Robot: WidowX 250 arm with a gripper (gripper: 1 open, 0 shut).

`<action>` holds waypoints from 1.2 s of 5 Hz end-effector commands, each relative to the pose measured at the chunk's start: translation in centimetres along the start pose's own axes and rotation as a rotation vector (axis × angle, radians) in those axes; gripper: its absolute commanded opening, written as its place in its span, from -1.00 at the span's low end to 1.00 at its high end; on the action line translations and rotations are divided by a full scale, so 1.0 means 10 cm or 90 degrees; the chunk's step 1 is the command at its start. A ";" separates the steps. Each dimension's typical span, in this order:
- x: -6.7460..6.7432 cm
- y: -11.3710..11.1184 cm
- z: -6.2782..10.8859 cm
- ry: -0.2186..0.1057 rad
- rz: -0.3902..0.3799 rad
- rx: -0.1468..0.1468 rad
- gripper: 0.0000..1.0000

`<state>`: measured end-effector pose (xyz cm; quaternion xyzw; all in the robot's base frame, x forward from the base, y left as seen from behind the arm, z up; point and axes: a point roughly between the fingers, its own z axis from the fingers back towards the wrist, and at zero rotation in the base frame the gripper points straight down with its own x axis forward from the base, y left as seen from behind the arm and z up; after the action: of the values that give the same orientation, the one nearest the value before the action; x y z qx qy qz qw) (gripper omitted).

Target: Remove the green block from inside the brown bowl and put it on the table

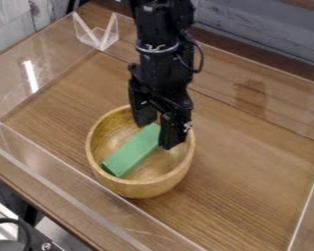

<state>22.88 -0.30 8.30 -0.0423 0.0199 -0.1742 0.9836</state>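
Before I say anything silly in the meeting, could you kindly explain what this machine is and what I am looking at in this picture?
It is one robot arm, seen by a single camera looking down at an angle across the table. The black part reaching down is its gripper, a two-fingered claw pointing straight down. Its jaws stand open and hold nothing. Below it sits the brown bowl, and the green block lies slanted inside it. The gripper's fingers straddle the block's upper end; whether they touch it I cannot tell. Clear acrylic walls edge the tabletop.
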 end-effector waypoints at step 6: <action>-0.21 0.14 -0.21 -0.041 -0.044 0.031 1.00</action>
<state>20.82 1.37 5.56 -0.0292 -0.0022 -0.2096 0.9774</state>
